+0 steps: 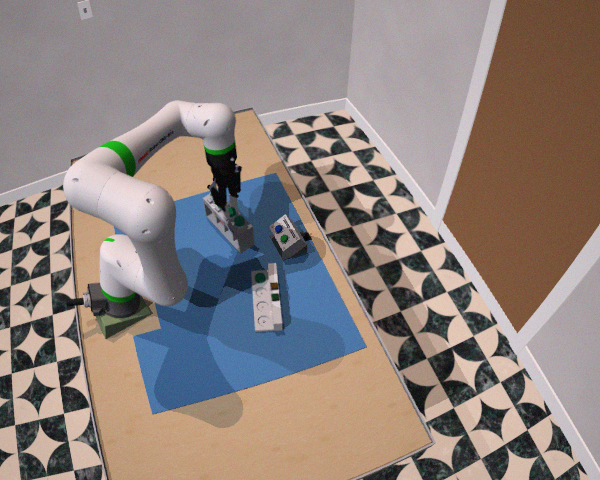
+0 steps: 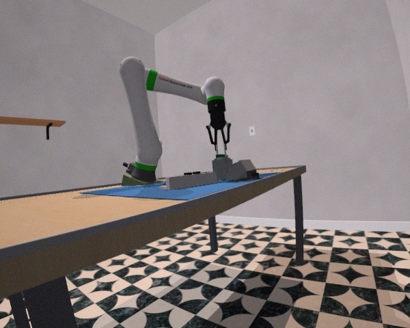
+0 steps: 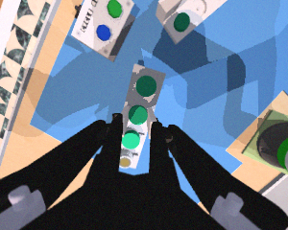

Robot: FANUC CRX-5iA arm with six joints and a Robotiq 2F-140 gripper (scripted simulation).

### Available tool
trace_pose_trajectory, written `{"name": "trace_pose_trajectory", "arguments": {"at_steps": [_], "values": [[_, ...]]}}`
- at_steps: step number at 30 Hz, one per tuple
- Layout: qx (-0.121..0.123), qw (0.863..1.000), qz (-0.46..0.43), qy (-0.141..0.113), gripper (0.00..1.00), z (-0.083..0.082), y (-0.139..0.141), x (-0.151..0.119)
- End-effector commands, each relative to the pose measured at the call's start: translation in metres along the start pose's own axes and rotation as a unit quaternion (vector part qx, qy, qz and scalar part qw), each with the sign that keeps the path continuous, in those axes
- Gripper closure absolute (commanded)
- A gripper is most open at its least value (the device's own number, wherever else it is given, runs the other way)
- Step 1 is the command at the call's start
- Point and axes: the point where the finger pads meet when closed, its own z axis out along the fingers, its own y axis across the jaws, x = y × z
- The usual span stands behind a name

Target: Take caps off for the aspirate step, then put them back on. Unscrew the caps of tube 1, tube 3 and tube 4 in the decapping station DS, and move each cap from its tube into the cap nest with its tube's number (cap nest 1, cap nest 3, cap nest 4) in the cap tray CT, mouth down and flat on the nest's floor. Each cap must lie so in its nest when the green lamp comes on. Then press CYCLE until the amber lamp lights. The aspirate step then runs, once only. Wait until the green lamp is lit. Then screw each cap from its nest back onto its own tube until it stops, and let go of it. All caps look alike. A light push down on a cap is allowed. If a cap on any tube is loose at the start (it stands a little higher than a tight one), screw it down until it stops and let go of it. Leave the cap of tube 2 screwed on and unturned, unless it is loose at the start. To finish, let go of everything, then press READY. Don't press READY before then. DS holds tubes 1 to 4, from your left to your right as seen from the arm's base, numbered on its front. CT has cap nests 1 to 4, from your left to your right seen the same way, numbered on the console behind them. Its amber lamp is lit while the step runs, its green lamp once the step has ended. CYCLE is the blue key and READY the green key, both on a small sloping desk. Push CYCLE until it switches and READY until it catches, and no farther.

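Fingers were shut narrow on the cap (image 3: pixel 131 140), third from left in the station (image 3: pixel 143 100). Probably tube 3's: unscrewing, not tightening, was the job.

Gripper (image 3: pixel 131 139) over decapping station (image 1: pixel 244 238)

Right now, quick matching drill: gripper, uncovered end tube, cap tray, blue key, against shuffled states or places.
Things:
1. gripper
2. end tube
3. cap tray
4. blue key

States or places:
A. holds a lone cap in an end nest
B. shut on a green cap in the decapping station
C. on the sloping desk, beside the green key
D. uncapped

Pairs: 1-B, 2-D, 3-A, 4-C
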Motion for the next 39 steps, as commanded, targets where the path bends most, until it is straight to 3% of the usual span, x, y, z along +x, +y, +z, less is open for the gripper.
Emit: {"name": "trace_pose_trajectory", "arguments": {"at_steps": [1, 3, 11, 12, 24, 27, 32, 34, 39], "values": [[-0.004, 0.993, -0.117, -0.015, 1.00, -0.0003, -0.0003, 0.0003], [-0.003, 0.986, -0.165, -0.015, 1.00, -0.0003, -0.0003, 0.0003], [-0.003, 0.986, -0.165, -0.015, 1.00, -0.0003, -0.0003, 0.0003], [-0.003, 0.986, -0.165, -0.015, 0.65, -0.0003, -0.0003, 0.0003], [-0.003, 0.986, -0.165, -0.015, 0.65, -0.0003, -0.0003, 0.0003], [-0.005, 0.999, -0.041, -0.015, 0.65, -0.0003, -0.0003, 0.0003], [-0.006, 1.000, 0.001, -0.015, 0.65, -0.0003, -0.0003, 0.0003], [-0.007, 0.996, 0.084, -0.014, 0.65, -0.0003, -0.0003, 0.0003], [-0.008, 0.986, 0.167, -0.013, 0.65, -0.0003, -0.0003, 0.0003]]}}
